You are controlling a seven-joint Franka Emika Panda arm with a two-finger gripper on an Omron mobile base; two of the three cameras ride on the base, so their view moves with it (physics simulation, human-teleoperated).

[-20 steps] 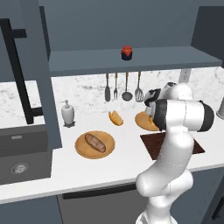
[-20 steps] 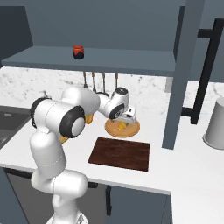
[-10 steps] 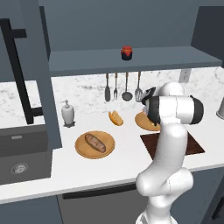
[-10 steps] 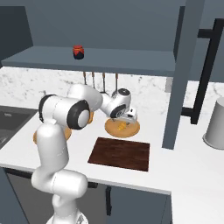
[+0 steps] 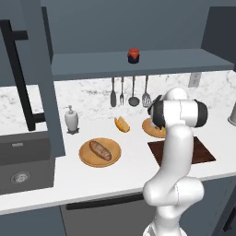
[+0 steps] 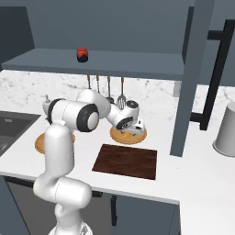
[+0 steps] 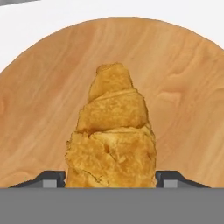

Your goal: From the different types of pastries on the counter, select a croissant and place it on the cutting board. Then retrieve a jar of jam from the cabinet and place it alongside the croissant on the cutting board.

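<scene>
While its two dark fingertips [image 7: 52,178] stand hard against either flank of the croissant [image 7: 112,135], the gripper [image 7: 112,180] is narrowed around the golden pastry; whether the pastry rests on the round light-wood plate [image 7: 183,87] or is clear of it cannot be told. From the hand view, the croissant's pointed end aims toward 12 o'clock, the plate spreading behind it on all sides.

Seen from the right base view, the gripper [image 6: 134,128] reaches down over that plate [image 6: 116,136], which sits on the white marble counter [image 6: 193,170] just beyond the dark brown cutting board [image 6: 126,161], at the board's 12 o'clock. The board lies bare.

From the left base view, an orange-yellow folded wedge [image 5: 121,124] lies on the counter at the arm's 9 o'clock, and a long brown loaf [image 5: 100,150] rests on a second round plate [image 5: 87,159] at about 8 o'clock. A red jar of jam [image 5: 133,56] stands on the cabinet shelf [image 5: 92,67] overhead, at 12 o'clock. Hanging utensils [image 5: 133,91] line the wall below the shelf, and a soap dispenser [image 5: 71,119] stands beside the sink [image 5: 20,161].
</scene>
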